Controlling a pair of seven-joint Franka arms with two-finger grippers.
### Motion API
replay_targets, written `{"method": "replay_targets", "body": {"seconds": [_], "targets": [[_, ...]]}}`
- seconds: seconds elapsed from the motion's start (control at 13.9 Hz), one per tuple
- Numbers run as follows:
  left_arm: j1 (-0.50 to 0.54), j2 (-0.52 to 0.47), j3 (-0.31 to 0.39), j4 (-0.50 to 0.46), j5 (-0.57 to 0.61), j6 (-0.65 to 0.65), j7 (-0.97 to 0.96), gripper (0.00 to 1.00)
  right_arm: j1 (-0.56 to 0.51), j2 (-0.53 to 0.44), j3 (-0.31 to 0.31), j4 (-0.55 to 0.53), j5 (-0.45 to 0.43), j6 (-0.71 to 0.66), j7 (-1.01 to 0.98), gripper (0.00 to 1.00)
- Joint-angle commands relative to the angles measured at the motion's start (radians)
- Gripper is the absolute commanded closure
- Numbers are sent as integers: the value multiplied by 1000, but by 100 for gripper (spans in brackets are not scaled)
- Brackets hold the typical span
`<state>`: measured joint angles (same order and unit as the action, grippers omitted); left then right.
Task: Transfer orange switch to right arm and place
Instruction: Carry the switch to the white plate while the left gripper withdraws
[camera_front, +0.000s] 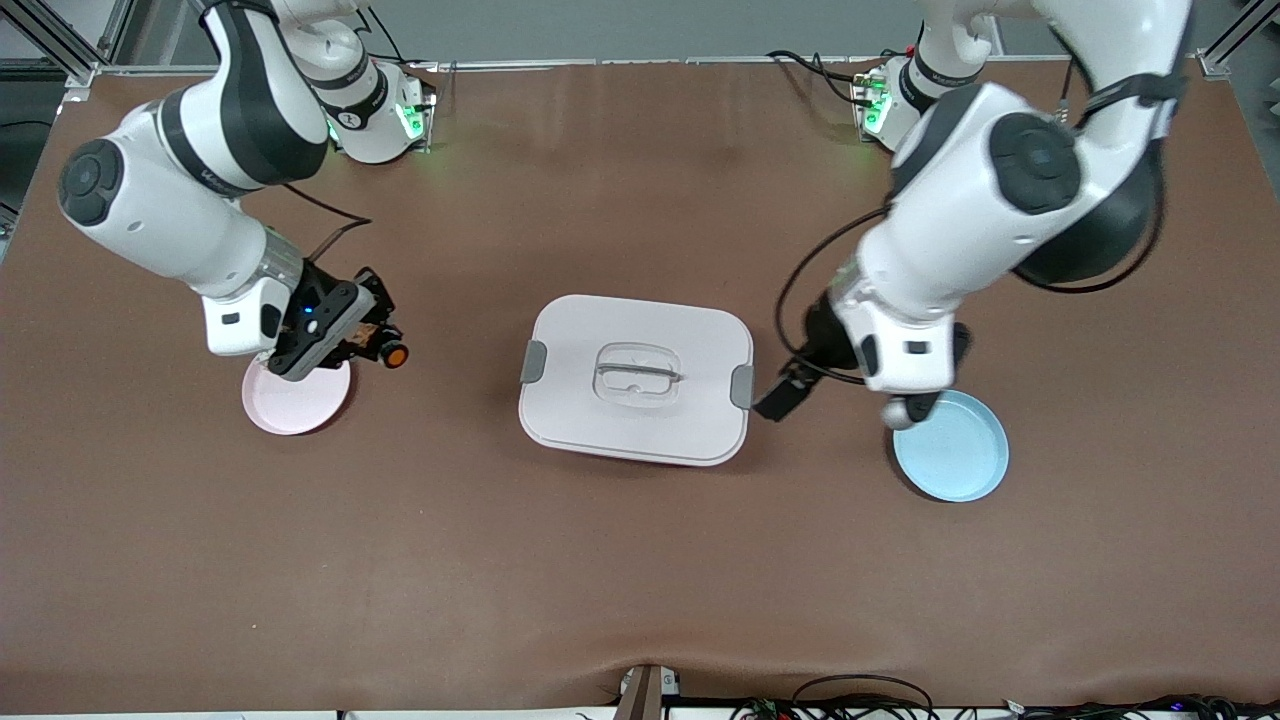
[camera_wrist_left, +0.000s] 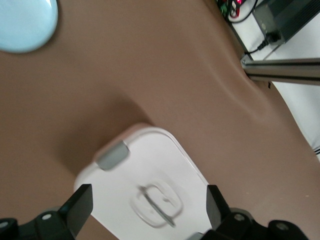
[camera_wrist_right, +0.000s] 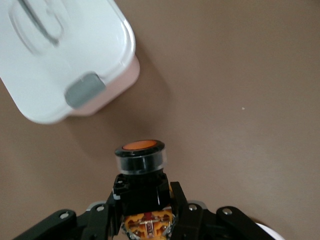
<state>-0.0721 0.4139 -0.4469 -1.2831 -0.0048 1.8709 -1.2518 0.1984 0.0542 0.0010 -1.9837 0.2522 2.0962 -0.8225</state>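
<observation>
The right hand (camera_front: 372, 338) clamps the tiny black orange-capped switch (camera_front: 394, 354) above the round pink plate's (camera_front: 300, 410) edge (ready for placing, I judge); the left hand (camera_front: 800, 385), emptied, gapes near the white lidded box (camera_front: 636, 378)

Matt brown table covering (camera_front: 640, 560), seemingly cloth
</observation>
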Motion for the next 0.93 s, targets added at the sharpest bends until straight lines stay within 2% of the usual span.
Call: {"method": "replay_targets", "body": {"seconds": [0.0,0.22,0.36,0.65,0.72,0.86], "targets": [[89,-47,1,-21,34,-102,138,0,-74,0,16,-17,-68,-1,-203,100],[152,-66,-1,-21,101,-127,225,0,-131,4,17,-30,-161,7,-380,100],[201,-76,-1,-21,105,-185,364,0,-174,4,16,-73,-162,37,-470,100],[239,-159,2,-35,132,-280,491,0,-238,6,16,-205,-189,221,-586,100],[229,-187,39,-54,134,-283,562,0,-250,18,16,-220,-212,247,-599,100],[157,-260,169,-122,122,-283,752,0,-272,62,16,-224,-252,269,-624,100]]}}
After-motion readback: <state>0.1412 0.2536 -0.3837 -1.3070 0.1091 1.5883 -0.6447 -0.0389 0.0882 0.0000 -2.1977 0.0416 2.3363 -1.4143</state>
